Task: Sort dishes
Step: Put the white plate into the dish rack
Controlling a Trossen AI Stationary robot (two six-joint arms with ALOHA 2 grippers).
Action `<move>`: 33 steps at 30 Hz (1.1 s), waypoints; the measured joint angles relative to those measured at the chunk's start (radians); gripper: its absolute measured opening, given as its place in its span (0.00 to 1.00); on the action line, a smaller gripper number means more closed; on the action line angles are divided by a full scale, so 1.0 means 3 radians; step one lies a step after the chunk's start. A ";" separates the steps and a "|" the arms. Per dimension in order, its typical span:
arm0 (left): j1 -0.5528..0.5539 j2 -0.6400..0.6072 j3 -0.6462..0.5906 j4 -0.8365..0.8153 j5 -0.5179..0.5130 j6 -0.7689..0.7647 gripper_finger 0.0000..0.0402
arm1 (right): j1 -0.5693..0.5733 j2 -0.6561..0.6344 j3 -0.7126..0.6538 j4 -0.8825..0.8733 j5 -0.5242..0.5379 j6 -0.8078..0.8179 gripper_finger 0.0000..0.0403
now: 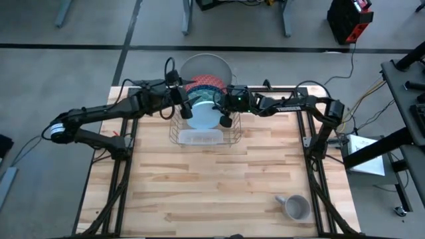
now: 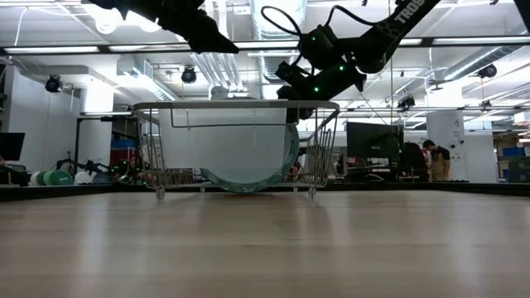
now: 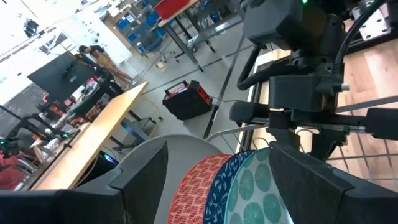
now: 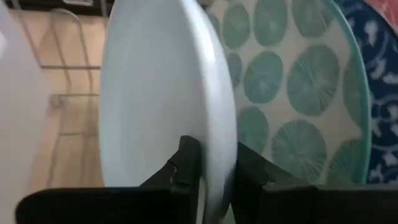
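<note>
A wire dish rack [image 1: 196, 136] stands at the table's far middle. Plates stand on edge in it: a large grey one [image 1: 207, 65] farthest, then a red patterned one [image 1: 203, 82], a blue patterned one [image 3: 217, 186], a teal-spotted one [image 4: 292, 81], and nearest a plain light-blue one [image 1: 202, 115]. My right gripper [image 4: 216, 177] is shut on the light-blue plate's rim, reaching in from the right. My left gripper [image 3: 217, 180] hovers open above the plates' tops from the left, its wide-spread fingers touching nothing. My right gripper pinches the light-blue plate's upper rim [image 4: 219, 163] between its two fingers, one finger on each face. The fingers come from the table's right side, slanting down. The plate stands upright on edge, its lower edge [image 2: 248, 185] down in the rack.
A grey handled mug [image 1: 297, 207] lies on the table near the right front corner. The wooden table top [image 1: 219, 186] in front of the rack is bare. Both arms meet over the rack, close to each other.
</note>
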 joint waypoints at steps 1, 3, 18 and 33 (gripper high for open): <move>0.0010 0.0017 0.0000 -0.0001 0.0001 -0.0004 0.67 | -0.0001 0.0011 0.0000 0.0000 0.0009 -0.0001 0.15; 0.0028 0.0055 0.0000 -0.0005 0.0000 -0.0024 0.67 | 0.0006 0.0032 0.0000 0.0008 0.0020 -0.0004 0.15; 0.0049 0.0169 0.0000 -0.0006 -0.0002 -0.0043 0.67 | 0.0128 -0.0036 0.0000 -0.0049 0.0379 -0.0034 0.29; 0.0049 0.0168 0.0000 -0.0013 -0.0002 -0.0064 0.67 | 0.0226 -0.0399 0.0000 -0.0420 0.0477 0.0003 0.58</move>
